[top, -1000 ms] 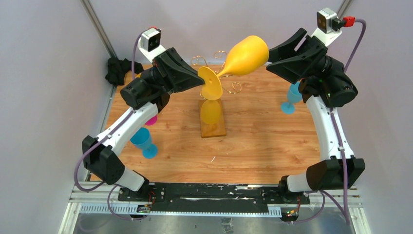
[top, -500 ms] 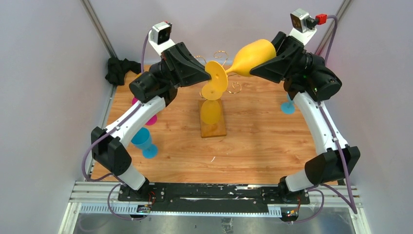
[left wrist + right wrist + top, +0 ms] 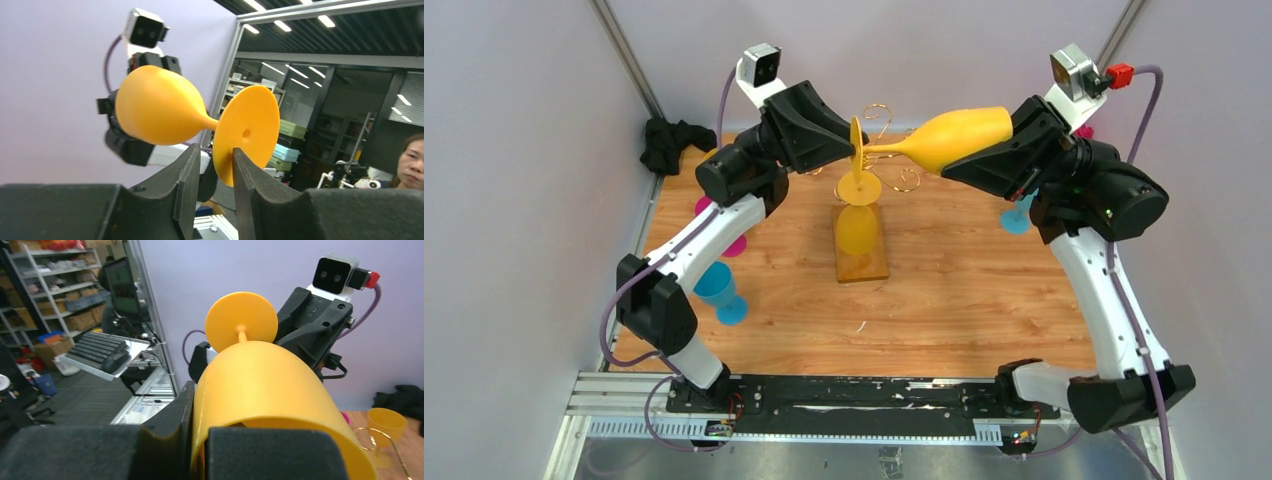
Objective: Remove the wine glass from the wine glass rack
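At the near edge of the counter (image 3: 964, 300), we are logging both arm bases bolted to the rail. Just beyond, on the left side, a blue glass (image 3: 717, 287) is standing beside the left arm, and a pink glass (image 3: 736, 246) is showing partly from behind that arm. At mid-counter the wine glass rack (image 3: 862, 265) is sitting on its wooden base, and a second yellow glass (image 3: 858, 228) appears to be hanging bowl-down from its gold wire. Above the rack we are seeing the yellow wine glass (image 3: 954, 135) lying horizontal in the air. The right pincer (image 3: 972, 142) is clamping its bowl. The left pincer (image 3: 216, 150) is straddling the rim of the foot (image 3: 247, 132); it is opening and not pinching it. Under the right arm another blue glass (image 3: 1021, 215) is standing. At the far left corner a black cloth (image 3: 664, 145) is lying bunched.
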`<state>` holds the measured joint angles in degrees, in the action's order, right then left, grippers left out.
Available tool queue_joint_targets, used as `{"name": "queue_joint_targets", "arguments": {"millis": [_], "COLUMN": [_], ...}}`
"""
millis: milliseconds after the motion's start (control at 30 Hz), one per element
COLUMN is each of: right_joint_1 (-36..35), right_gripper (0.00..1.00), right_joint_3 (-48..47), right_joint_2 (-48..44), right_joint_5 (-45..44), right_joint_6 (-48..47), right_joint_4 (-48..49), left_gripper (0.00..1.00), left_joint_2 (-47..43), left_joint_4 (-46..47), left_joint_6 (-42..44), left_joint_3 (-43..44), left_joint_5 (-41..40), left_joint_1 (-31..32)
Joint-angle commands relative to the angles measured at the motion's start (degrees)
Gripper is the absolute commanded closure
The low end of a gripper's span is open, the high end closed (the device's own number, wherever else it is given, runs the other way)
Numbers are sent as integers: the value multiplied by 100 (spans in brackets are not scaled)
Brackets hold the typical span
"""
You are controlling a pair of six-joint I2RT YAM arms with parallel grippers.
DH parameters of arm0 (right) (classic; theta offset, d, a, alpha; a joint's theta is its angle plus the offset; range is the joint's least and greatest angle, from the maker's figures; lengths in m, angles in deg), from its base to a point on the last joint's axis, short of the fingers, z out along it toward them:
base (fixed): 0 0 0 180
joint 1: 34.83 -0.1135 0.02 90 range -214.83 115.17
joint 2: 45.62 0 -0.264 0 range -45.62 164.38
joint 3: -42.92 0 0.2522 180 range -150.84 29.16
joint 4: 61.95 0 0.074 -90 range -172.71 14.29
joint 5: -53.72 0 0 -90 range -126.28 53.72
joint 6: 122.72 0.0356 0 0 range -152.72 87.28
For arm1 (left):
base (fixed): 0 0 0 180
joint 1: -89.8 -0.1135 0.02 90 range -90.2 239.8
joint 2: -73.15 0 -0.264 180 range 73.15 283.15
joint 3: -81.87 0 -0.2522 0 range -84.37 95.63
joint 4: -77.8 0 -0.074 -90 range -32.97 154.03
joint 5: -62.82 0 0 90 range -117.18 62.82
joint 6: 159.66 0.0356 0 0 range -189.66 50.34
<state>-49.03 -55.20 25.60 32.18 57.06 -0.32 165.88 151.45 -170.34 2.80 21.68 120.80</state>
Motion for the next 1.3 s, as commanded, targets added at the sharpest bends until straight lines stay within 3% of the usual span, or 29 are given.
{"name": "queue_joint_targets", "arguments": {"millis": [0,33,100,167,233,300,367,533,667,767,933,1100,1267], "right_joint_1": [-110,-110,-110,-105,-107,-110,-110,-110,-110,-110,-90,-37,206], "right_gripper": [100,100,100,100,100,100,100,100,100,100,100,100,100], "right_joint_3": [133,91,-196,-584,-927,-1307,-1711,-3109,-3959,-4197,-4259,-4040,-3753], "right_joint_2": [-842,-1081,-1519,-1816,-1971,-1961,-1801,-579,649,1427,2585,3218,3753], "right_joint_5": [63,55,-150,-451,-783,-1290,-2032,-4608,-6194,-7416,-8366,-8161,-7424], "right_joint_6": [-2305,-2957,-4387,-5594,-6331,-6855,-7304,-8058,-8454,-8539,-8640,-8620,-8509], "right_joint_4": [-2501,-2969,-5112,-6665,-7725,-8667,-9583,-11726,-12610,-12929,-13218,-13170,-13086], "left_gripper": [65,64,61,61,60,64,72,100,100,100,100,100,100], "left_joint_2": [-219,-262,-399,-515,-607,-753,-1015,-1735,-1852,-1899,-2182,-2298,-2319], "left_joint_4": [243,234,237,234,129,-553,-1852,-7042,-10149,-11359,-11582,-11835,-11904], "left_joint_6": [352,362,374,378,407,804,1718,4885,6386,6939,7041,7231,7307], "left_joint_3": [-337,-419,-586,-733,-830,-916,-1065,-722,160,527,139,76,48], "left_joint_5": [289,267,216,169,153,207,146,-1054,-2744,-4034,-4714,-5148,-5185], "left_joint_1": [-199,-300,-510,-716,-891,-929,-929,-896,-691,-400,-215,-191,-144]}}
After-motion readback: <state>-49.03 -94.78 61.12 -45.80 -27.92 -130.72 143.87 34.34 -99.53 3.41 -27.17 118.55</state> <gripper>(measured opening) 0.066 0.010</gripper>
